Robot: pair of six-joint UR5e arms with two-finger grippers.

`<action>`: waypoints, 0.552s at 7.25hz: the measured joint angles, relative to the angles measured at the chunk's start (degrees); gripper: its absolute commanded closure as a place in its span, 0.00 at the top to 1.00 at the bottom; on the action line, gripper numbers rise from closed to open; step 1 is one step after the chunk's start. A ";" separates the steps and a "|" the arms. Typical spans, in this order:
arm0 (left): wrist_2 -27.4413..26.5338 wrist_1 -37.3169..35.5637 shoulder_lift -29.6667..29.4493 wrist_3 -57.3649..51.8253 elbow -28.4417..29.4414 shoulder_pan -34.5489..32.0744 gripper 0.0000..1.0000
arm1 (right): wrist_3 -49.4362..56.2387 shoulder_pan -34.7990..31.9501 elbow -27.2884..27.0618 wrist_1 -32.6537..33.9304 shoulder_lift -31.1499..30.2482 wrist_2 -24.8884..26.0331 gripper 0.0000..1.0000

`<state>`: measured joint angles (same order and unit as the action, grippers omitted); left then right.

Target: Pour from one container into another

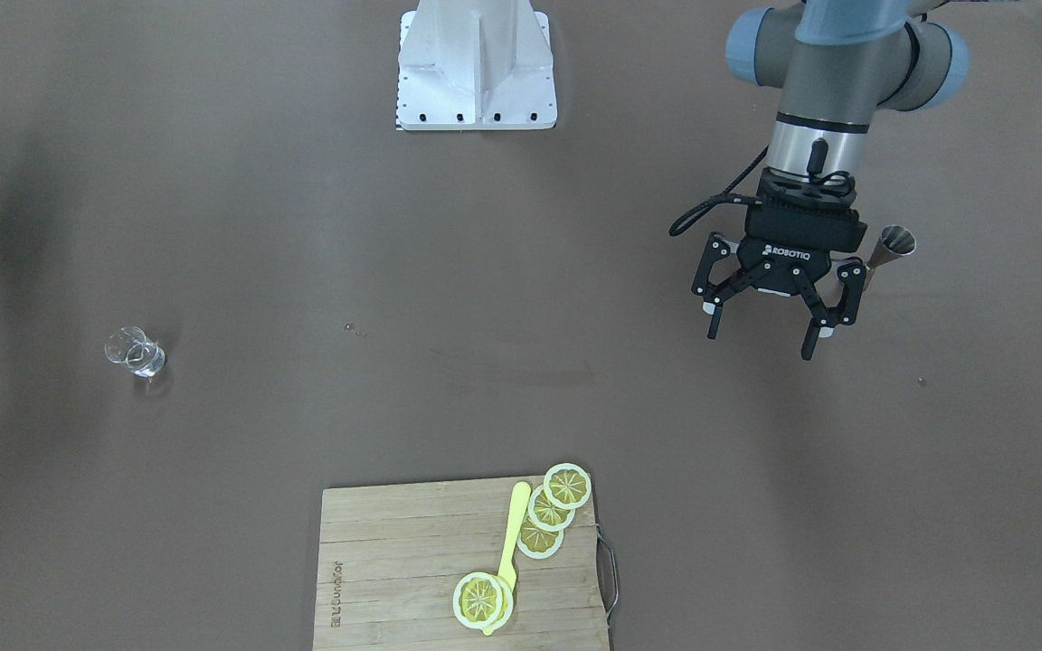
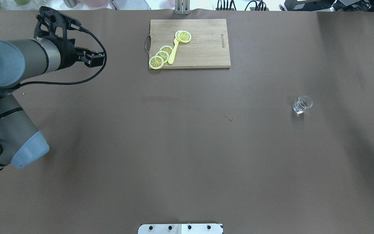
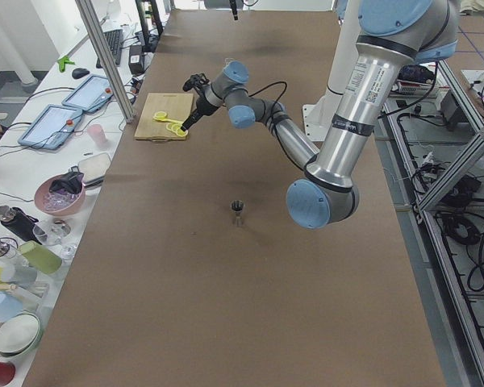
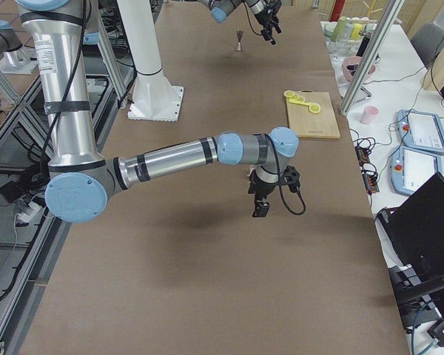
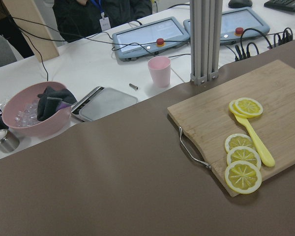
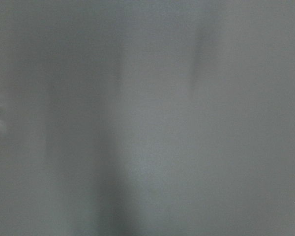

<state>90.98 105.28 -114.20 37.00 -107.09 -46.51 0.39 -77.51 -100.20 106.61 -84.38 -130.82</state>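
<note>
Jigger point(image 1: 895, 244), upright, near open left jaws

left pincer point(image 1: 762, 339) spread | jigger point(image 1: 892, 246) near it | glass point(image 1: 135, 353) well apart

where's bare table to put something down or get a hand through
The wide middle is bare, between the cutting board, the glass and the robot base. It is crowded where the open left gripper hangs near the metal jigger, and at the board's end with the lemon slices.
</note>
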 measured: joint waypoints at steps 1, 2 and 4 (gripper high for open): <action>1.60 -8.13 -1.95 -2.06 0.23 -1.02 0.97 | -0.02 -0.08 0.08 0.00 -0.04 0.32 1.00; 2.72 -15.89 -3.84 -7.58 0.64 -2.46 0.97 | -0.03 -0.23 0.13 0.00 -0.12 0.45 1.00; 9.49 -22.95 -5.76 -16.07 1.81 -6.42 0.97 | -0.08 -0.51 0.32 -0.09 -0.76 0.48 1.00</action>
<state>100.47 82.33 -119.96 20.93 -105.28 -52.93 0.31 -78.02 -99.88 106.52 -85.15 -130.34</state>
